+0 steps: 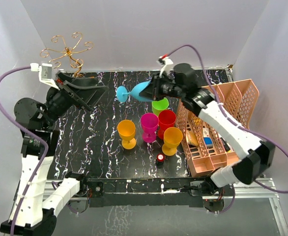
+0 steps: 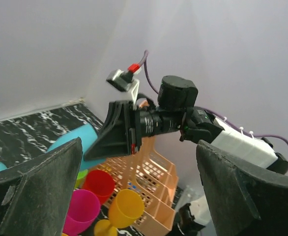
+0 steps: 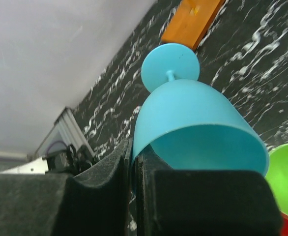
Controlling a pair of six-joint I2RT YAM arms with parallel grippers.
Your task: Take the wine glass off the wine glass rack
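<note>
Above the worktop's (image 1: 85,147) 12 o'clock edge, the wine glass (image 1: 136,92) was held sideways by its rim in the closed right tool (image 1: 153,91), clear of the wine glass rack (image 1: 68,49) at 10 o'clock. The left tool (image 1: 94,94) was spread wide, empty. The glass would best be turned upright and lowered onto bare worktop at 9 o'clock of the cups (image 1: 149,125), with a firm grip.
</note>
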